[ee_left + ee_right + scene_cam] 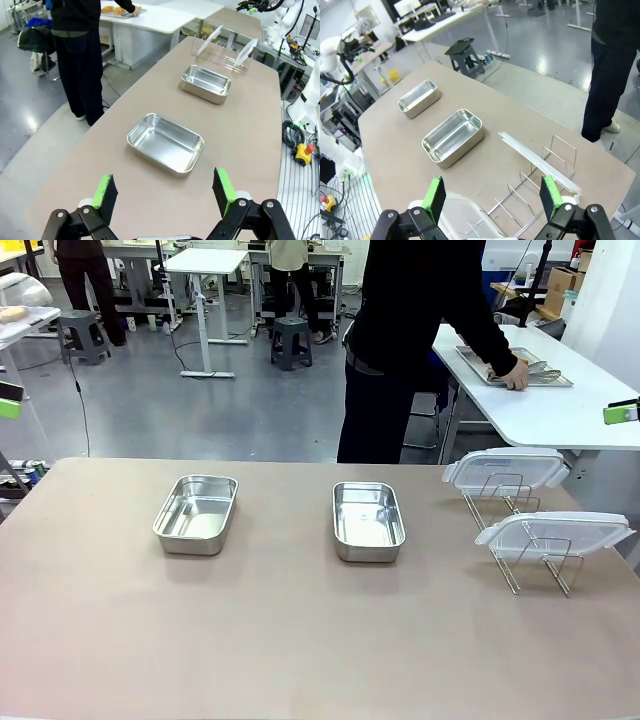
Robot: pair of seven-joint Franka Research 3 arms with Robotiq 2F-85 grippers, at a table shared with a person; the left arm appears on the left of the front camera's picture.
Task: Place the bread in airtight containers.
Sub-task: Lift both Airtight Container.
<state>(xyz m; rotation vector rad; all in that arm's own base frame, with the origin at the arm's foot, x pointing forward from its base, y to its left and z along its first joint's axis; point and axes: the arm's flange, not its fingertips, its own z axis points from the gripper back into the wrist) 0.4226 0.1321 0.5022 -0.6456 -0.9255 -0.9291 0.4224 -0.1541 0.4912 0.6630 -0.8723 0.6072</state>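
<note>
Two empty steel containers stand on the brown table, one on the left [196,513] and one in the middle [368,520]. Their clear lids [505,470] [555,533] rest on a wire rack [520,570] at the right. Both croissants [112,9] lie on a flat tray on a white side table, where the person's hand [516,374] rests. In the left wrist view my left gripper [165,192] is open above the table, short of the nearer container [166,142]. My right gripper [492,197] is open above the rack [540,185], with a container [453,137] beyond it.
The person [410,340] stands at the table's far side, turned toward the white side table [540,400]. The table's near half [300,640] is bare. Stools and desks stand farther back in the room.
</note>
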